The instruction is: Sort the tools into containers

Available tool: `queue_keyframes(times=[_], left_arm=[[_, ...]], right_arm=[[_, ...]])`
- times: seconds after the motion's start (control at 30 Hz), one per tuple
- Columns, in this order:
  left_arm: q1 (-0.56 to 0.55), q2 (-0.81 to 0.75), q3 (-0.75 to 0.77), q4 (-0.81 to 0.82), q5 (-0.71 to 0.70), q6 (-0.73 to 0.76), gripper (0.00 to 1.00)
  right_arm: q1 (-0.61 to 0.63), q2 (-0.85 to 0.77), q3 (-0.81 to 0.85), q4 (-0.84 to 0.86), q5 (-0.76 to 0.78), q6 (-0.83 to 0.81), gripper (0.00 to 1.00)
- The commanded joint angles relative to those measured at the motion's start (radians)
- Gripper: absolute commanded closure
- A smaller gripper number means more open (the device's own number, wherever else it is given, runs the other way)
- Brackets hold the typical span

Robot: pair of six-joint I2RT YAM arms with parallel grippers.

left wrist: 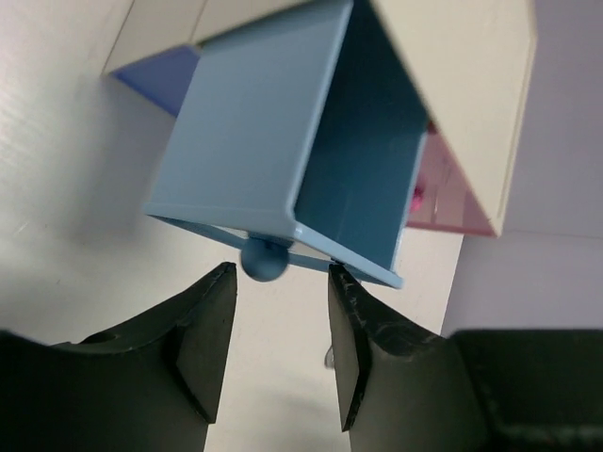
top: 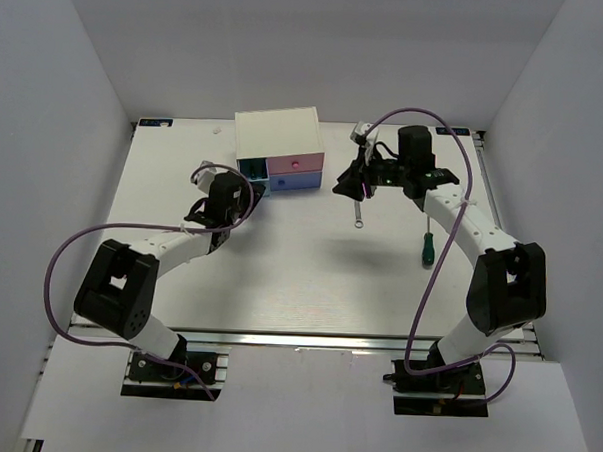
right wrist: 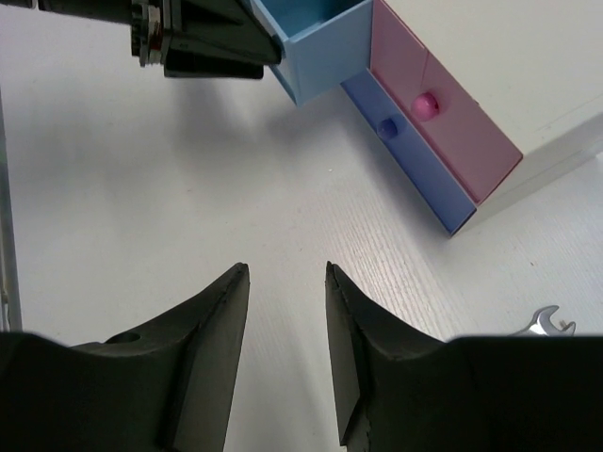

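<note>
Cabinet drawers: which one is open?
The light blue drawer, left of the pink drawer: it is pulled out with its inside showing, its knob just ahead of the left gripper. The pink and the wide periwinkle drawer are shut.

You will find the light blue drawer [left wrist: 273, 141] pulled open, the pink drawer [top: 294, 164] shut. The silver wrench [top: 357, 214] and green-handled screwdriver [top: 426, 249] lie flat, right of the cabinet [top: 276, 132].

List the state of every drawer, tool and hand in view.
Light blue drawer: pulled open.
Pink drawer: shut.
Wide blue-violet drawer: shut.
Wrench: lying flat on the table, not held.
Green screwdriver: lying on the table, not held.
Left hand: open, at the light blue drawer's knob, not gripping it.
Right hand: open, empty.
</note>
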State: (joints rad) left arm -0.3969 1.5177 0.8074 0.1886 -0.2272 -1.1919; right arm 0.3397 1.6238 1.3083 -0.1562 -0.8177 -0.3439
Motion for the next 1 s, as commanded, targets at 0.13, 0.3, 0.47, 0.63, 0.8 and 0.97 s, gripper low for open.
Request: queue_keyframes(times=[0.13,0.3,0.47,0.63,0.8,0.97], left_arm=[[0.006,0.032,0.102,0.063,-0.133,0.077,0.39],[0.03,0.123,0.186,0.052,-0.115,0.097,0.37],[0.053,0.188,0.245,0.041,-0.112,0.11,0.38],[0.076,0.21,0.26,0.07,-0.098,0.126,0.45],[0.089,0.191,0.242,0.107,-0.041,0.172,0.64],[0.089,0.147,0.211,0.109,0.127,0.219,0.66]], right_arm=[[-0.019,-0.038,-0.04,0.009,-0.012,0.009,0.56],[-0.031,-0.041,-0.047,0.001,-0.008,0.011,0.56],[-0.045,-0.045,-0.058,0.001,-0.008,0.014,0.56],[-0.056,-0.054,-0.081,0.0,-0.008,0.014,0.56],[-0.061,-0.059,-0.103,-0.003,-0.008,0.014,0.56],[-0.065,-0.059,-0.109,-0.006,-0.003,0.008,0.56]])
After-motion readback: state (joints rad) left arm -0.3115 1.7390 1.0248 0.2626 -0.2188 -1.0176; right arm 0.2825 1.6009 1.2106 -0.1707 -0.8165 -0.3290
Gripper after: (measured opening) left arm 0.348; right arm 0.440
